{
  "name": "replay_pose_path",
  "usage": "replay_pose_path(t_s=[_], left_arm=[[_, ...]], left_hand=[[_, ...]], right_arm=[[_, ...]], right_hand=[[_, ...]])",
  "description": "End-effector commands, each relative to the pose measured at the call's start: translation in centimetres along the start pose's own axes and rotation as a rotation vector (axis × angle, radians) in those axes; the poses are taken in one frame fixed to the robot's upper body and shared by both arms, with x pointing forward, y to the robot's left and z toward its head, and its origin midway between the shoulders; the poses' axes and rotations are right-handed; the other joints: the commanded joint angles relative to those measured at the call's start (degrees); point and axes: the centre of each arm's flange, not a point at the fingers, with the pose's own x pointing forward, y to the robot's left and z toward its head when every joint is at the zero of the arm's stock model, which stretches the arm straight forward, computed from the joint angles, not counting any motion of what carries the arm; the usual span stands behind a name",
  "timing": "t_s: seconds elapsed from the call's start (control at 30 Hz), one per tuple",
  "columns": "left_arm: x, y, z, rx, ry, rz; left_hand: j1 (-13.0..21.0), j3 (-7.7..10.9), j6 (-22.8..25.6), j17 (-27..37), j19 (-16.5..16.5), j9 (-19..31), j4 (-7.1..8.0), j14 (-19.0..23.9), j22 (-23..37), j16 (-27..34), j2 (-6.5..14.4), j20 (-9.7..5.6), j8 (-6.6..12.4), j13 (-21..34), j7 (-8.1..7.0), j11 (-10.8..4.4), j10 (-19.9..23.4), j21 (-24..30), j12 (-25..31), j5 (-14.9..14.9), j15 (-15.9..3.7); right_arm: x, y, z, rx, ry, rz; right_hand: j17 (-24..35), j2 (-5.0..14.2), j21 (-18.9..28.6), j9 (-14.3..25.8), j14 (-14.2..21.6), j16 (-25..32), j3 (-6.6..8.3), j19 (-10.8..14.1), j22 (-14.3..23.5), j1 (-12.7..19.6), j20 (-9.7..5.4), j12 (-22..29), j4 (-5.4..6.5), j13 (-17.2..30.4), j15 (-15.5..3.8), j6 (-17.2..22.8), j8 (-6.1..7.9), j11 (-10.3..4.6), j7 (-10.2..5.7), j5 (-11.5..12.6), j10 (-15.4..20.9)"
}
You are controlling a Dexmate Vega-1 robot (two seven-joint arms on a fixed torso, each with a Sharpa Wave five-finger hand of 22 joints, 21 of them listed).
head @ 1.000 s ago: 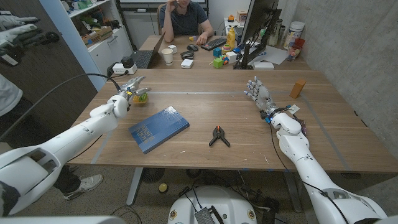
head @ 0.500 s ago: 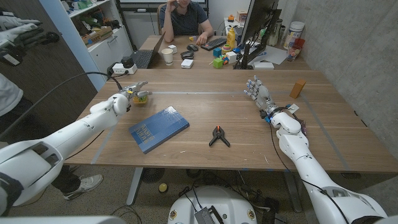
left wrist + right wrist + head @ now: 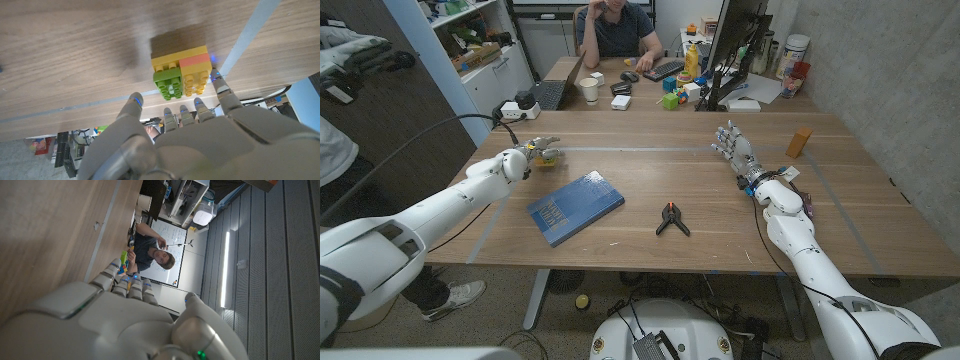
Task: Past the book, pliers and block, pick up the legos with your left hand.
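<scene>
One small stack of legos (image 3: 182, 70) is sitting on the far left of the desk (image 3: 650, 185), and the left hand (image 3: 542, 150) is hovering right at it with fingers (image 3: 136, 102) spread, gripping nothing yet. I'd be lowering so thumb and fingers straddle the bricks before squeezing. The right hand (image 3: 732, 143) is standing upright, fingers loosely apart, idling.

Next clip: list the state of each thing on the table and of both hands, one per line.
legos: stacked cluster on the table, not gripped
left hand: open, fingers spread at the legos
right hand: open, holds nothing
book: closed, lying flat
pliers: lying flat, handles splayed
block: standing upright
</scene>
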Motion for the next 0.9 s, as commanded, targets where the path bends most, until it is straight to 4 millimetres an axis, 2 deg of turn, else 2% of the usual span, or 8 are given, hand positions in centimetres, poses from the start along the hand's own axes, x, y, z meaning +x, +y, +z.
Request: replay_pose_path(t_s=[0.03, 0.13, 0.3, 0.43, 0.6, 0.7, 0.83, 0.9], left_arm=[[0.5, 0.0, -0.1, -0.007, 0.003, -0.043], [0.6, 0.1, 0.0, 0.011, 0.001, -0.035], [0.6, 0.3, 0.2, 0.036, 0.002, -0.029], [0.7, 0.5, 0.4, 0.053, 0.0, -0.032], [0.7, 0.6, 0.6, 0.068, 0.0, -0.03], [0.7, 0.8, 0.7, 0.074, 0.002, -0.027], [0.5, 0.9, 0.8, 0.099, 0.013, -0.014], [0.3, 1.0, 1.0, 0.138, 0.021, 0.006]], left_hand=[[-0.5, -0.71, 5.09, 0.15, 2.98, 0.05, 0.21, 3.91, 0.25, 0.89, -0.24, -0.84, 1.15, 0.05, 0.07, -0.13, 6.01, 0.55, 1.61, -0.35, 0.08], [0.49, -0.11, 9.11, 0.03, 6.08, -0.07, -0.23, 8.55, 0.22, 1.56, 0.69, -0.82, 1.46, 0.04, 0.57, -0.2, 9.97, 1.06, 2.24, -0.27, -0.37], [3.36, 1.44, 12.77, -0.26, 11.08, -0.04, -1.61, 14.14, 0.19, 1.72, 1.94, -2.29, 1.28, 0.04, 0.9, -0.54, 13.71, 2.13, 2.63, -0.22, -1.63], [6.05, 2.82, 13.71, -0.38, 15.13, 0.01, -2.44, 18.68, 0.16, 1.75, 2.51, -4.74, 0.45, 0.04, 0.83, -0.44, 15.72, 3.03, 2.49, -0.32, -2.0], [9.41, 4.42, 13.16, -0.51, 18.66, 0.05, -3.17, 21.05, 0.16, 1.14, 3.36, -5.96, -0.57, 0.02, 0.87, -0.5, 15.87, 3.86, 1.74, -0.2, -2.46], [13.02, 5.53, 12.97, -0.44, 21.26, 0.11, -3.56, 21.66, 0.21, 0.51, 4.39, -7.03, -0.99, 0.02, 1.41, -0.22, 15.85, 4.54, 1.13, -0.19, -2.64], [16.44, 6.7, 12.48, -0.25, 22.62, 0.16, -3.69, 22.2, 0.26, 0.24, 5.77, -7.65, -1.31, 0.03, 2.13, 0.11, 15.79, 4.86, 0.65, -0.12, -2.91], [22.81, 8.12, 12.23, -0.24, 24.3, 0.2, -4.36, 23.77, 0.36, 0.04, 5.34, -8.9, -1.34, 0.04, 3.26, 0.0, 16.6, 5.33, 0.33, -0.24, -3.99]], right_arm=[[0.4, 0.1, -0.1, -0.009, 0.001, -0.002], [0.5, 0.2, -0.2, -0.009, 0.004, 0.003], [0.5, 0.2, -0.2, -0.007, 0.003, 0.003], [0.5, 0.2, -0.3, -0.005, 0.005, 0.001], [0.5, 0.2, -0.3, -0.002, 0.005, 0.003], [0.5, 0.2, -0.3, -0.003, 0.004, 0.005], [0.7, 0.2, -0.3, -0.002, 0.003, 0.01], [0.8, 0.2, -0.2, -0.002, 0.002, 0.013]], right_hand=[[0.29, -0.27, 0.53, 0.18, 0.16, 0.33, -0.46, 0.38, 0.11, -0.49, 0.23, 0.38, 0.08, 0.27, 0.42, 0.47, 0.29, 0.24, -0.02, 0.31, 0.22], [0.3, -0.28, 0.53, 0.19, 0.16, 0.32, -0.51, 0.38, 0.11, -0.54, 0.24, 0.38, 0.1, 0.27, 0.42, 0.49, 0.29, 0.31, -0.03, 0.33, 0.21], [0.3, -0.3, 0.52, 0.19, 0.18, 0.32, -0.58, 0.38, 0.11, -0.61, 0.21, 0.35, 0.13, 0.27, 0.44, 0.52, 0.28, 0.22, -0.05, 0.37, 0.15], [0.3, -0.32, 0.53, 0.19, 0.23, 0.33, -0.66, 0.41, 0.11, -0.68, 0.26, 0.37, 0.16, 0.27, 0.48, 0.56, 0.28, 0.31, -0.09, 0.41, 0.19], [0.3, -0.36, 0.54, 0.2, 0.25, 0.33, -0.77, 0.46, 0.11, -0.77, 0.32, 0.37, 0.2, 0.27, 0.53, 0.71, 0.32, 0.26, -0.19, 0.46, 0.2], [0.31, -0.37, 0.54, 0.2, 0.26, 0.32, -0.82, 0.48, 0.11, -0.81, 0.33, 0.37, 0.22, 0.27, 0.54, 0.8, 0.34, 0.25, -0.28, 0.49, 0.2], [0.31, -0.39, 0.55, 0.21, 0.28, 0.32, -0.89, 0.52, 0.11, -0.87, 0.34, 0.36, 0.24, 0.27, 0.55, 0.94, 0.37, 0.28, -0.37, 0.53, 0.18], [0.31, -0.39, 0.55, 0.21, 0.31, 0.33, -0.91, 0.52, 0.11, -0.89, 0.34, 0.36, 0.25, 0.27, 0.58, 0.97, 0.37, 0.29, -0.4, 0.55, 0.19]])
